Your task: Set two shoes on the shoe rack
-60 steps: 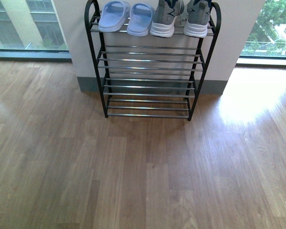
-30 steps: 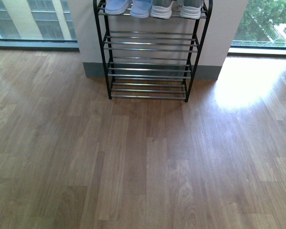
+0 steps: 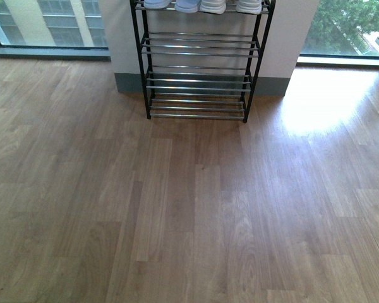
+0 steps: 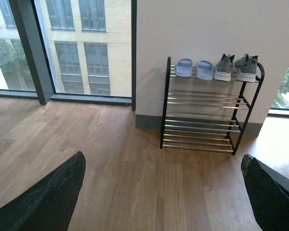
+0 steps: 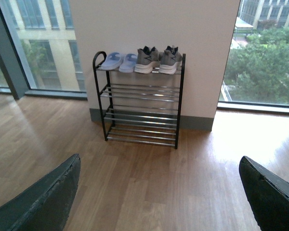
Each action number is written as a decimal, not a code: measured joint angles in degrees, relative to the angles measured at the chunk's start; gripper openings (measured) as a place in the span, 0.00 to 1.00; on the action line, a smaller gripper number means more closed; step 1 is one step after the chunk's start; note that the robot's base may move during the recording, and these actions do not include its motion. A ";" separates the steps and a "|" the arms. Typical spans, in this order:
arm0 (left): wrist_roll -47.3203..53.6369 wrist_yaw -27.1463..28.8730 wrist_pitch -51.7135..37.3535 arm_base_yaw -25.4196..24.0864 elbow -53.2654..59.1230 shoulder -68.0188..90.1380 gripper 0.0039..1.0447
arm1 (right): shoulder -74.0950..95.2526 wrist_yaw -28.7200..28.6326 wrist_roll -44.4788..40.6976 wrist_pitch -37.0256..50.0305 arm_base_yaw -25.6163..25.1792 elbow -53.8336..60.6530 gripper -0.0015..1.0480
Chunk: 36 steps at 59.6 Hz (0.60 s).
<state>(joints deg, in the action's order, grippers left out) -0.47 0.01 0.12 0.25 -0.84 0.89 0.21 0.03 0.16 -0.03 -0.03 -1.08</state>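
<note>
The black shoe rack (image 3: pixel 145 76) stands against the white wall, and both wrist views show it whole (image 4: pixel 165 110) (image 5: pixel 180 106). Two grey sneakers with white soles sit side by side on its top shelf: one (image 4: pixel 224 68) (image 5: pixel 146 60) beside the slippers, the other (image 4: pixel 247 68) (image 5: pixel 170 60) at the shelf's end. In the front view only their soles (image 3: pixel 213 6) (image 3: pixel 249 7) show at the picture's top edge. My left gripper (image 4: pixel 164 192) and right gripper (image 5: pixel 159 192) are open, empty, and well back from the rack over the floor.
A pair of light blue slippers (image 4: pixel 194 68) (image 5: pixel 119 61) shares the top shelf. The three lower shelves hold nothing. Wood floor (image 3: pixel 189 208) stretches in front. Floor-to-ceiling windows (image 4: pixel 67 43) (image 5: pixel 269 53) flank the wall.
The rack has slid up and shrunk in the front view, so the camera has drawn back from it; the shoes are now nearly cut off at the top edge.
</note>
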 joint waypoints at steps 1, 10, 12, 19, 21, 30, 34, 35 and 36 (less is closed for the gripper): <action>0.02 0.00 0.00 0.00 0.00 0.00 0.91 | -0.04 0.00 0.00 0.00 -0.02 0.00 0.91; 0.02 0.02 0.00 0.00 0.00 0.00 0.91 | -0.04 -0.02 0.00 0.00 -0.02 0.00 0.91; 0.02 0.02 0.00 0.00 0.00 0.00 0.91 | -0.04 -0.02 0.00 0.00 0.00 0.00 0.91; 0.02 0.00 0.00 0.00 0.00 0.00 0.91 | -0.04 -0.02 0.00 0.00 0.00 0.00 0.91; 0.02 0.00 0.00 0.00 0.00 0.00 0.91 | -0.04 0.00 0.00 0.00 0.00 0.00 0.91; 0.02 0.00 0.00 0.00 0.00 0.00 0.91 | -0.04 0.00 0.00 0.00 0.00 0.00 0.91; 0.04 0.00 0.00 0.00 0.00 0.00 0.91 | -0.04 0.00 0.00 0.00 0.00 0.00 0.91; 0.04 0.00 0.00 0.00 0.00 0.00 0.91 | -0.04 0.00 0.00 0.00 -0.02 0.00 0.91; 0.02 0.00 0.00 0.00 0.00 0.00 0.91 | -0.04 0.00 0.00 0.00 0.00 0.00 0.91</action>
<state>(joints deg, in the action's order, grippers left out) -0.45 0.01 0.12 0.25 -0.84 0.89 0.16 0.03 0.16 -0.03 -0.03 -1.08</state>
